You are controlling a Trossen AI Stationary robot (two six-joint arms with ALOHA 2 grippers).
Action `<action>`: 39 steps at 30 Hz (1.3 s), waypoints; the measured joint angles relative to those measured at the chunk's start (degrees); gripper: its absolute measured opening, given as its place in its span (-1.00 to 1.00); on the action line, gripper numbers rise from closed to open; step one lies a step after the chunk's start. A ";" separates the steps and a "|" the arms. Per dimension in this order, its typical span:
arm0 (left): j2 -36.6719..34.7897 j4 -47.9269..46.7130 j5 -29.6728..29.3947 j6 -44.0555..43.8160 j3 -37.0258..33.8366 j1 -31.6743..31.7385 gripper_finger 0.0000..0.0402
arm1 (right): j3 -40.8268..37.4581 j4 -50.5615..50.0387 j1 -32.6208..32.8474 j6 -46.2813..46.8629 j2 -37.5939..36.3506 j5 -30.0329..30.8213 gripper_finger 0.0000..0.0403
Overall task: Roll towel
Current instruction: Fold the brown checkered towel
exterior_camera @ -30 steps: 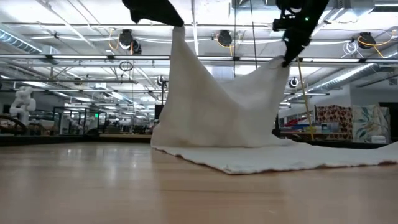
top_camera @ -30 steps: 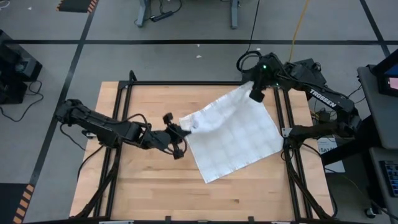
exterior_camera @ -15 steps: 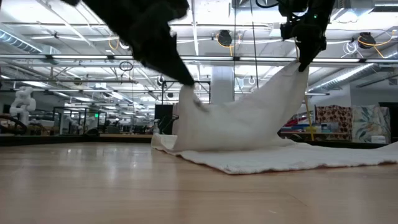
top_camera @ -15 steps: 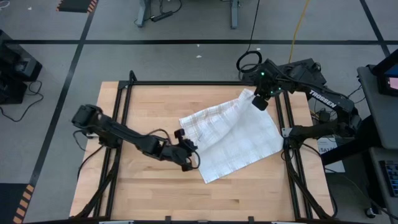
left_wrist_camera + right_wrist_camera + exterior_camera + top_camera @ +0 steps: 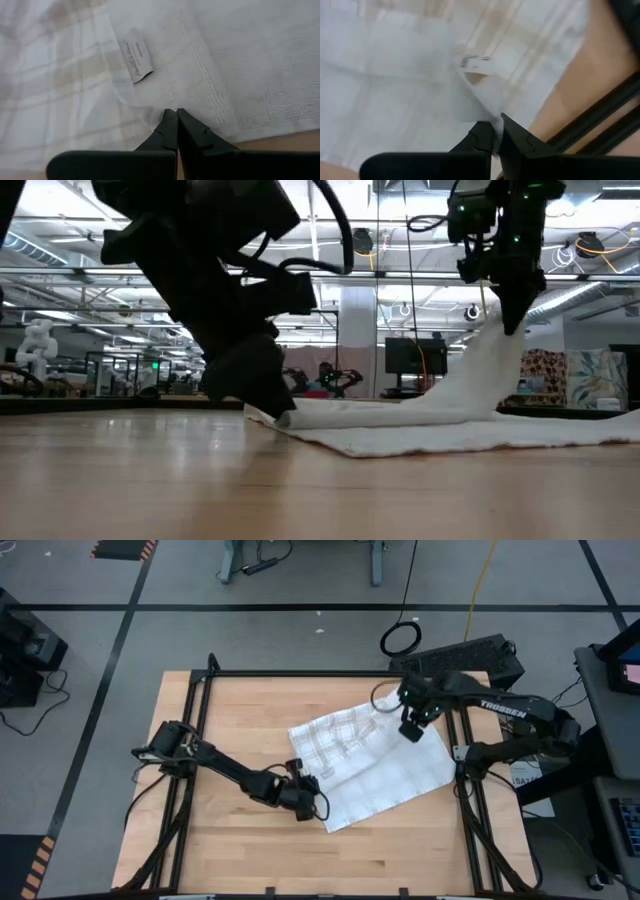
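I see the towel [image 5: 375, 765] folded over itself right of centre on the table [image 5: 230, 850]. My left gripper [image 5: 305, 790], lower centre, pinches its folded edge closed. My right gripper [image 5: 410, 728], upper right, clamps a raised corner

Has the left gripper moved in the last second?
Yes. The left gripper, shut on the thin white checked towel, came down toward the wooden table's near edge.

Bright ceiling lamps [image 5: 361, 242] light everything evenly; the table [image 5: 240, 710] below them shows only soft shadows, and the towel [image 5: 240, 60] looks pale and a little blurred.
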 joint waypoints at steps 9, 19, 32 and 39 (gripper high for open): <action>-1.93 -32.74 -10.73 -10.89 -0.25 0.15 -0.98 | -9.00 16.47 13.71 14.46 0.00 -6.12 -0.95; -13.40 -46.93 -14.11 -14.66 -0.34 -3.73 -0.98 | -5.30 24.12 23.81 19.63 0.02 7.21 -0.95; -32.57 -46.24 -32.83 -13.06 -0.19 -4.18 -0.98 | 14.25 16.09 18.12 -6.17 -0.19 43.83 -0.95; -35.54 -46.06 -33.19 -13.00 -0.19 -4.18 -0.98 | 25.00 1.76 20.76 5.40 -0.39 29.44 -0.95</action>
